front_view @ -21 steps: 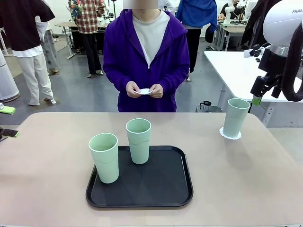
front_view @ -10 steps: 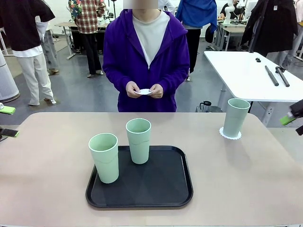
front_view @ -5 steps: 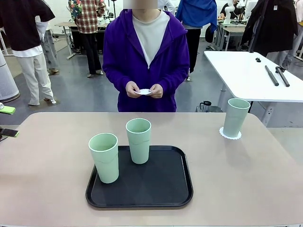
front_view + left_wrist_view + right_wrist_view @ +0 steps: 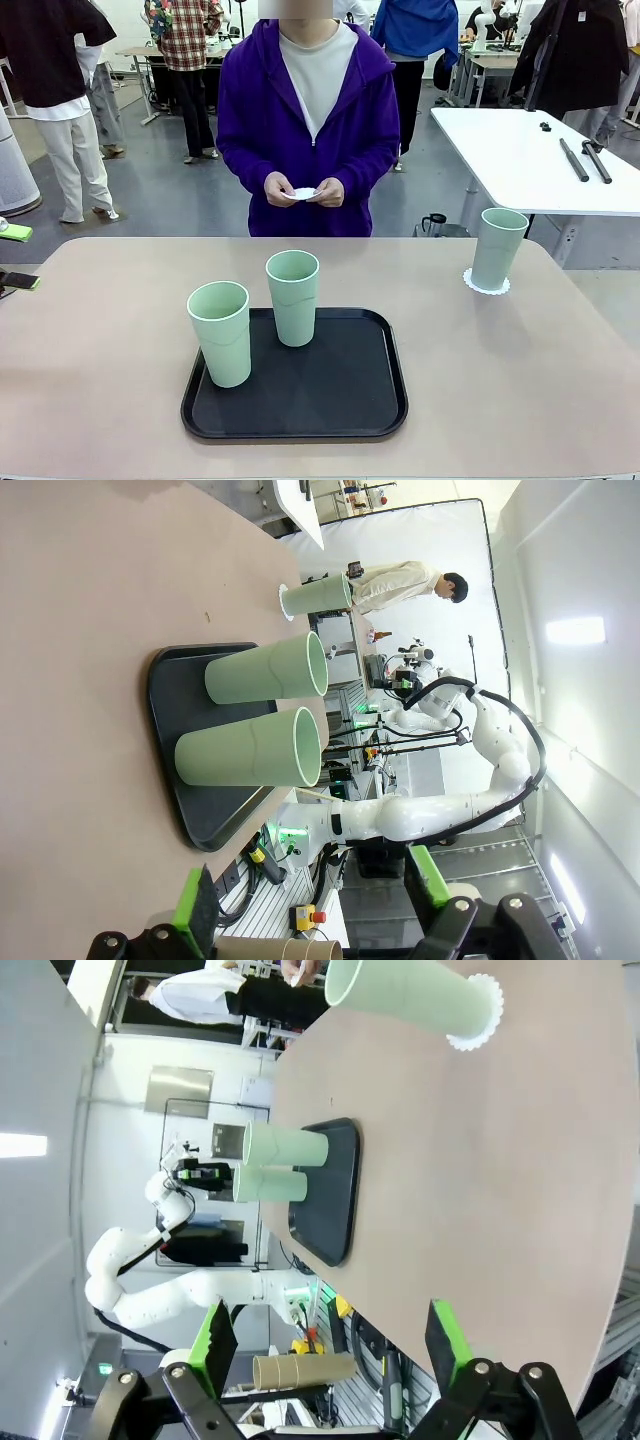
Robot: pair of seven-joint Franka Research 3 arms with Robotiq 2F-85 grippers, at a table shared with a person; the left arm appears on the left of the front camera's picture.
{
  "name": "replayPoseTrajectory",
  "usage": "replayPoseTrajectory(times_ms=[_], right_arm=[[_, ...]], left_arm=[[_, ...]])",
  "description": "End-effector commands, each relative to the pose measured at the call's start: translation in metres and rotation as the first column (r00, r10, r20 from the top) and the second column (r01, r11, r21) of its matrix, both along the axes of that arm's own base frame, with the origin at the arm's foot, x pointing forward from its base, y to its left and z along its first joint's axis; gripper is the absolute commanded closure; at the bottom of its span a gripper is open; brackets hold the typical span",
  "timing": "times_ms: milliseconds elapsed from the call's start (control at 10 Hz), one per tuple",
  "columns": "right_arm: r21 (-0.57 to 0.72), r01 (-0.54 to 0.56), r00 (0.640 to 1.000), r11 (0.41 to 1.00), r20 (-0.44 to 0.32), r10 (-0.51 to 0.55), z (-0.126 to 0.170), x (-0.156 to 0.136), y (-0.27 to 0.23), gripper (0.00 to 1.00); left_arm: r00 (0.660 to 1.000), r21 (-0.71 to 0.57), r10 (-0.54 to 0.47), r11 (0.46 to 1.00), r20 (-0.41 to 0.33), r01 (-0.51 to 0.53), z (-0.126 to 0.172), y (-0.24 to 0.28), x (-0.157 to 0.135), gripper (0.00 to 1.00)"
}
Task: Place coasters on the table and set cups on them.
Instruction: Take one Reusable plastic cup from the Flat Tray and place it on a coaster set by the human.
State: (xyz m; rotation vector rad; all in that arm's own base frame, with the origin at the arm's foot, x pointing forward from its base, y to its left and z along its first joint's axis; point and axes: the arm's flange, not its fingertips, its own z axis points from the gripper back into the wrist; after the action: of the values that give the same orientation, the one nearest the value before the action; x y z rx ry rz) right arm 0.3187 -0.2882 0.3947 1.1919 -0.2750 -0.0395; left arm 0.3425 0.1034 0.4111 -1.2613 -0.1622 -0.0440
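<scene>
Saw left gripper (image 4: 310, 895) spread wide and empty, well back from two cups (image 4: 222, 332) standing upright on the tray (image 4: 340, 385), left of its middle. Noted loose coaster (image 4: 305, 193) in the person's hands (image 4: 330, 192) beyond the far edge. Found third cup (image 4: 498, 248) on a coaster (image 4: 486, 284) near the table's (image 4: 100, 350) right-rear corner, bare top in front. Saw right gripper (image 4: 330, 1345) released and empty, well apart from that cup.

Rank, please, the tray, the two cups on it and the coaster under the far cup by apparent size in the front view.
Largest first:
tray
left cup and right cup: left looks bigger, perhaps only through nearness
coaster
</scene>
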Motion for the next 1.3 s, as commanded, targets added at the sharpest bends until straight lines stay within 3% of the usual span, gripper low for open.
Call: replayPoseTrajectory(times_ms=[0, 400, 500, 1200], right_arm=[[0.022, -0.003, 1.000, 1.000, 0.031, 0.003, -0.0061, 0.0055, -0.0033, 0.00], [0.030, -0.059, 0.994, 0.998, 0.090, 0.056, -0.0055, 0.0045, -0.0002, 0.00], [0.013, -0.024, 0.999, 1.000, 0.021, 0.024, -0.0099, 0.0031, 0.0027, 0.00], [0.013, -0.024, 0.999, 1.000, 0.021, 0.024, -0.0099, 0.0031, 0.0027, 0.00]], left_arm=[[1.000, -0.017, 0.002, 1.000, 0.019, -0.001, 0.0016, -0.0002, 0.0003, 0.00], [1.000, -0.017, 0.002, 1.000, 0.019, -0.001, 0.0016, -0.0002, 0.0003, 0.00], [1.000, -0.017, 0.002, 1.000, 0.019, -0.001, 0.0016, -0.0002, 0.0003, 0.00], [1.000, -0.017, 0.002, 1.000, 0.019, -0.001, 0.0016, -0.0002, 0.0003, 0.00]])
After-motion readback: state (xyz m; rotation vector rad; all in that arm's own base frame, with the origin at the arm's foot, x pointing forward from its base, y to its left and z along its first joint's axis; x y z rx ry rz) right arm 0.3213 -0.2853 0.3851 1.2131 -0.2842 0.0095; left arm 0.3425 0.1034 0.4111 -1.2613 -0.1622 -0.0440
